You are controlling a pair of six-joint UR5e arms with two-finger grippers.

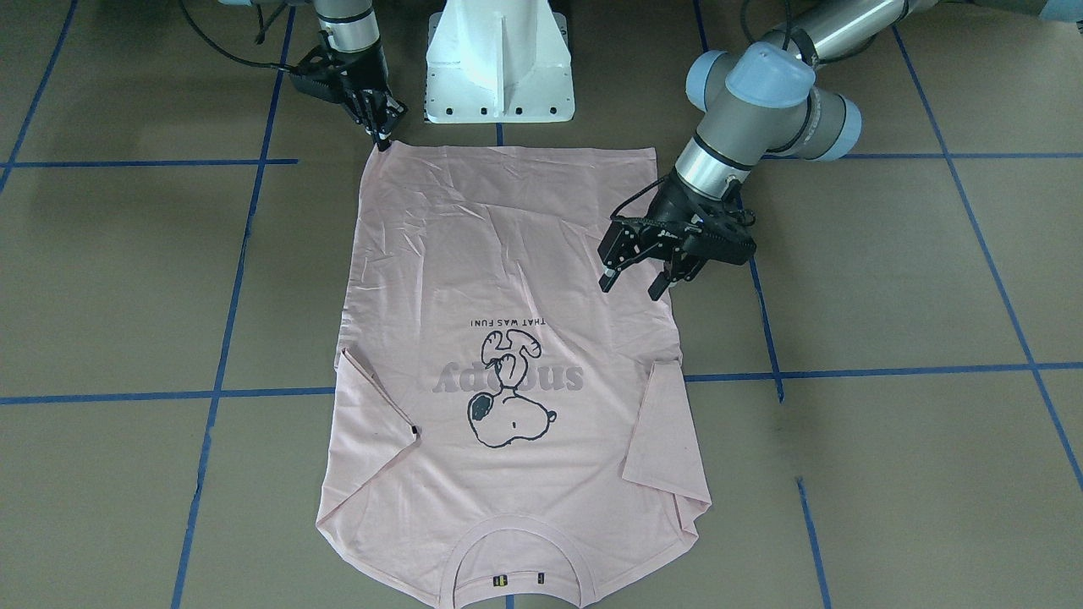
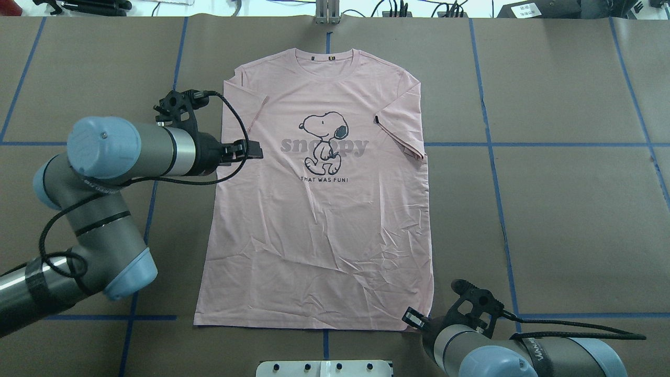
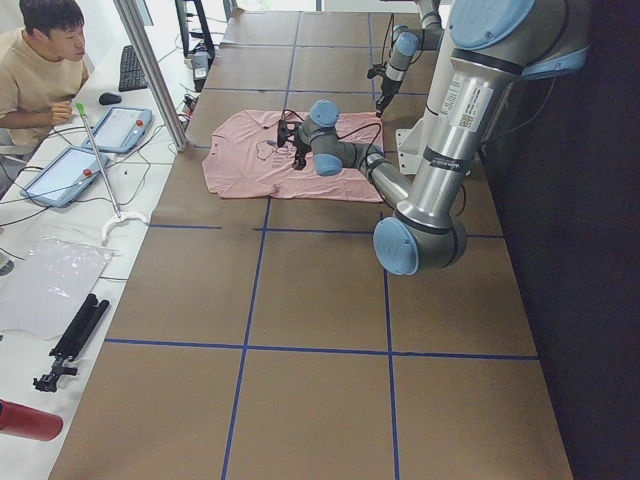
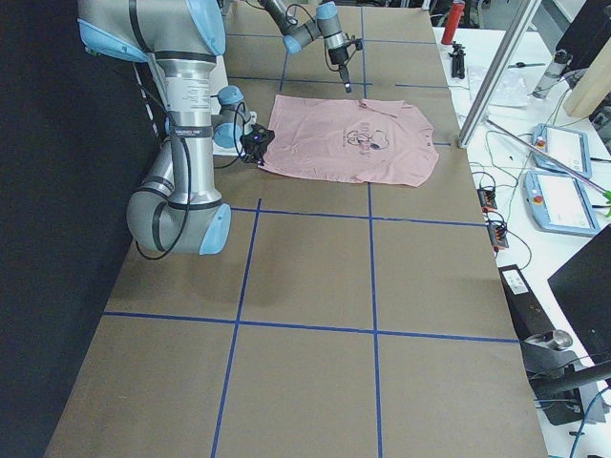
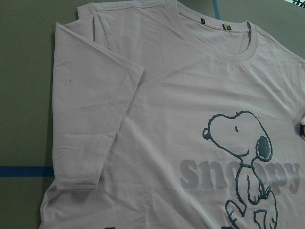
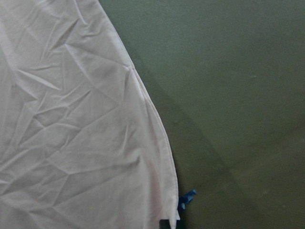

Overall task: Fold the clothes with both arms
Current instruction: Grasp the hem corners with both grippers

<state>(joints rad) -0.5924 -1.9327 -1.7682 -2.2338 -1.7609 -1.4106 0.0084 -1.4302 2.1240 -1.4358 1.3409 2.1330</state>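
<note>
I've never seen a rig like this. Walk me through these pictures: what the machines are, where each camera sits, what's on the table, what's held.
These are two grey jointed robot arms with light-blue caps, the left arm and right arm, at a brown table lined with blue tape. Cameras look from across the table, over the robot's shoulders, each table end and each wrist. A pale pink T-shirt with a Snoopy cartoon lies flat, front up. The left arm's fingers hover open at its side edge, holding nothing. The right arm's fingers grip a hem corner.
</note>
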